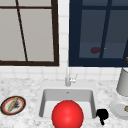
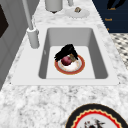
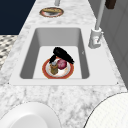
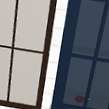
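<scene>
A red-rimmed plate (image 2: 78, 69) (image 3: 46, 72) lies on the floor of the sink basin (image 2: 100, 52) (image 3: 30, 52) (image 1: 47, 96). On it sit a dark red round item (image 2: 66, 60) (image 3: 62, 64) and a small brownish item (image 3: 53, 68) (image 2: 73, 57). My left hand (image 2: 65, 51) (image 3: 62, 54) hovers right over the plate with its fingers stretched across the red item; whether it touches is unclear. My right hand (image 1: 102, 114) floats by the basin's front right corner. A big red ball shape (image 1: 67, 115) hides the basin's middle in the front view.
The faucet (image 1: 68, 77) (image 2: 32, 32) (image 3: 96, 37) stands behind the basin. On the marble counter, a patterned plate with food (image 1: 13, 105) (image 3: 51, 11) lies left. A white plate (image 1: 118, 108) (image 2: 78, 12) and a grey pot (image 1: 123, 82) (image 2: 53, 5) stand right. Two glass-door cabinets are above.
</scene>
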You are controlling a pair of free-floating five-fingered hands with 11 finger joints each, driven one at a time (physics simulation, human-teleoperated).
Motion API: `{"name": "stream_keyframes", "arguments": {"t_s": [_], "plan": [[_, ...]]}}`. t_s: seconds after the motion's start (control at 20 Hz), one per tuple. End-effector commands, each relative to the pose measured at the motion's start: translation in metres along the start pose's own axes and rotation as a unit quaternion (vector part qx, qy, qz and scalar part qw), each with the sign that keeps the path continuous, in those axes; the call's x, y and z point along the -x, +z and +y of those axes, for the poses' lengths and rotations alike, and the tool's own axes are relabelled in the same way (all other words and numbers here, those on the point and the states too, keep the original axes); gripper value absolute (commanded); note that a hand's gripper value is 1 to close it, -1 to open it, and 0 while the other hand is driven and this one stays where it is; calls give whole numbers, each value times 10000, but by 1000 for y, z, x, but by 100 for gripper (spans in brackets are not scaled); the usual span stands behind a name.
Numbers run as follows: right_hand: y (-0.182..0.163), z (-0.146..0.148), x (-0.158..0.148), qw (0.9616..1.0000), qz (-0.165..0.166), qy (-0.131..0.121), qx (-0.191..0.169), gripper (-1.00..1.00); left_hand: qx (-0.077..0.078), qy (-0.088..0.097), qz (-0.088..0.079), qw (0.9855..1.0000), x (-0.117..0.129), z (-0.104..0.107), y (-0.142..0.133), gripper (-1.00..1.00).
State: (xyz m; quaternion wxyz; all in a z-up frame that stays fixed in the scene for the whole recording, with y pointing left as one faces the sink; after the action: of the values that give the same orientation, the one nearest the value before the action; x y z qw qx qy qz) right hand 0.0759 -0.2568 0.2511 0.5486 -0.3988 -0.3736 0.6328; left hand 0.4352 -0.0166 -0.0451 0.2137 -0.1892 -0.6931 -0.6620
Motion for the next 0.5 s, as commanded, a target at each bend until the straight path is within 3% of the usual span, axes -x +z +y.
{"name": "stream_keyframes", "arguments": {"t_s": [0.0, 0.2, 0.4, 0.45], "plan": [[0, 0, 0, 10000, 0, 0, 0, 0, 193, 11, -296, 9994, 8, -11, 6, -100], [0, 0, 0, 10000, 0, 0, 0, 0, 283, 16, -410, 9988, 25, -17, 12, -100], [0, 0, 0, 10000, 0, 0, 0, 0, 211, 12, -291, 9994, 46, -24, 9, -100], [0, 0, 0, 10000, 0, 0, 0, 0, 206, 86, -279, 9994, 49, -24, 8, -100]]}}
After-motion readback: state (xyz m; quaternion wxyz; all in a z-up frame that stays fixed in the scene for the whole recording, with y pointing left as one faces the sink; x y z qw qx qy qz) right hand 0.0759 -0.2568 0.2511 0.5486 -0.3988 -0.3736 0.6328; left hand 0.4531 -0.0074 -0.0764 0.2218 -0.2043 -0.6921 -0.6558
